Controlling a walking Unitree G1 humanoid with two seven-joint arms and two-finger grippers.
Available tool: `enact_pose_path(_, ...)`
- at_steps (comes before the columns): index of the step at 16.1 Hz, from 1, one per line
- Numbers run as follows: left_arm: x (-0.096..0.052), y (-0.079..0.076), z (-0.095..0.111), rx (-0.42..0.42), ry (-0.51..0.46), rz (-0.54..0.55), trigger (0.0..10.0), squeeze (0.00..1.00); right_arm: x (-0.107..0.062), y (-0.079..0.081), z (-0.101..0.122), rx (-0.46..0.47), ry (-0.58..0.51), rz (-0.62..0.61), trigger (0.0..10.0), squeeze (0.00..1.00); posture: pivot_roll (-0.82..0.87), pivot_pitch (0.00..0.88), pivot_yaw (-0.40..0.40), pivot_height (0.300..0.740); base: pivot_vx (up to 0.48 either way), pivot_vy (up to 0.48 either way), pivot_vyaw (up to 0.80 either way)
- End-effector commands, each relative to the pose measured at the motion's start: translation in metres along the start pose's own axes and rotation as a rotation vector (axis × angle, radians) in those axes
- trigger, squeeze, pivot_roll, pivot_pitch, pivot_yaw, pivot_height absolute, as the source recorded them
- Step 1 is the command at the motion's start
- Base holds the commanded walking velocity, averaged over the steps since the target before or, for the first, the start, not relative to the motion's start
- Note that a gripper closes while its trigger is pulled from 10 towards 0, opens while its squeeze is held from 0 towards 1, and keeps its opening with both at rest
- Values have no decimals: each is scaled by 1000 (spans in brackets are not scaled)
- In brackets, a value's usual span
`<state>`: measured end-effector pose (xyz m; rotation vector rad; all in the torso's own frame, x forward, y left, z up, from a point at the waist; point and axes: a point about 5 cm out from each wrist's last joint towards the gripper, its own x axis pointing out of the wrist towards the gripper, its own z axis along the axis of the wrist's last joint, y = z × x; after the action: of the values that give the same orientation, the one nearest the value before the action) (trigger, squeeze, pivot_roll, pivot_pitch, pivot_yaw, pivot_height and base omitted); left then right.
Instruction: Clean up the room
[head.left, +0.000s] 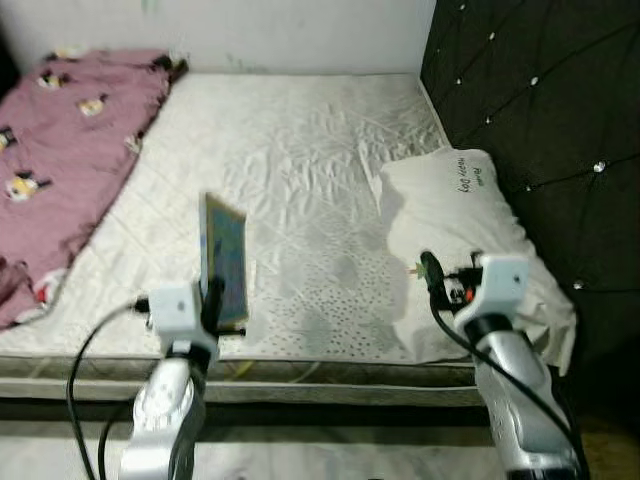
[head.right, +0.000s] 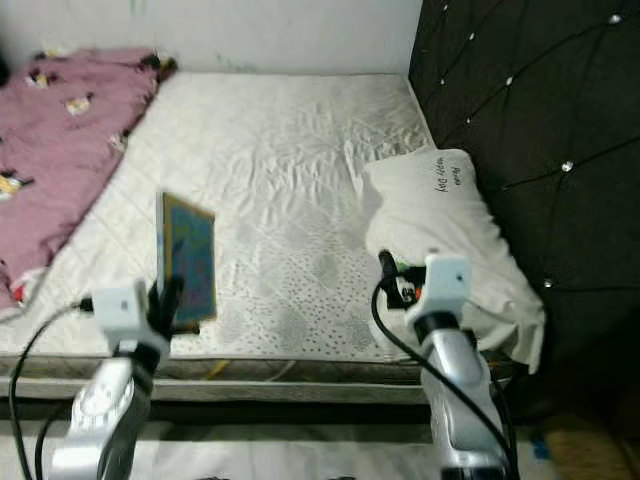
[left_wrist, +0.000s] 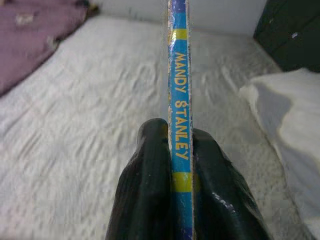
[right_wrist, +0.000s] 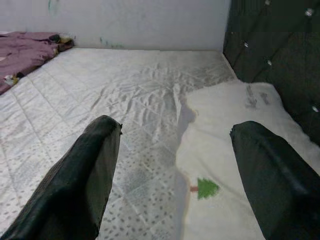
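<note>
— Left gripper (left_wrist: 181, 165)?
— Clamped on a thin blue paperback book (head.left: 224, 258) with yellow spine lettering, held upright at lower left of the head view, above the near edge of the white quilted mattress (head.left: 290, 190).

— Right gripper (right_wrist: 175, 165)?
— Fingers spread wide, nothing held; seen at lower right over the near end of a white pillow (head.left: 455, 215) with a small green tree print.

— Surroundings?
— A pink patterned blanket (head.left: 70, 130) is bunched at upper left; a black tufted headboard (head.left: 540, 110) is seen at right.
</note>
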<state>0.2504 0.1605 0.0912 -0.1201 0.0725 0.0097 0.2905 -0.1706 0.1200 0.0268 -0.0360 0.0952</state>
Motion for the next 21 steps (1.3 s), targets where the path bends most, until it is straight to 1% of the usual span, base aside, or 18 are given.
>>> enact_pose_path(1,-1,3,15,17,-78,25,10000,0,4,7,-6,-3,31,46,10000,0,54,110,-54,740,0,0,0)
enact_pose_path(2,-2,3,14,18,-78,32,10000,0,5,8,-6,-4,34,54,10000,0,55,110,-57,740,0,0,0)
enact_pose_path(4,2,13,19,28,-94,68,10000,0,8,18,-7,3,30,87,10000,0,53,110,-62,740,0,0,0)
enact_pose_path(5,3,13,20,31,-96,63,10000,0,7,18,-7,10,31,85,10000,0,52,109,-58,740,0,0,0)
enact_pose_path(7,7,10,22,31,-99,39,10000,0,5,16,-9,19,41,73,10000,0,41,111,-41,740,0,0,-800)
enact_pose_path(9,9,6,22,26,-98,19,10000,0,3,13,-9,8,32,65,10000,0,30,113,-35,740,0,0,-691)
enact_pose_path(11,10,1,18,22,-86,3,10000,0,3,9,-9,-1,31,52,10000,0,22,111,-29,740,0,0,0)
enact_pose_path(13,10,-2,18,14,-86,-8,10000,0,3,8,-9,-6,29,49,10000,0,22,109,-27,740,0,-302,0)
enact_pose_path(16,12,-1,20,14,-92,-6,10000,0,4,9,-10,-9,30,51,10000,0,29,110,-28,740,0,-294,0)
enact_pose_path(18,11,3,20,19,-93,7,10000,0,2,9,-12,-11,37,51,10000,0,29,110,-28,740,0,-291,0)
enact_pose_path(21,11,2,19,15,-93,5,10000,0,2,9,-12,-13,37,55,10000,0,32,106,-31,740,0,-285,0)
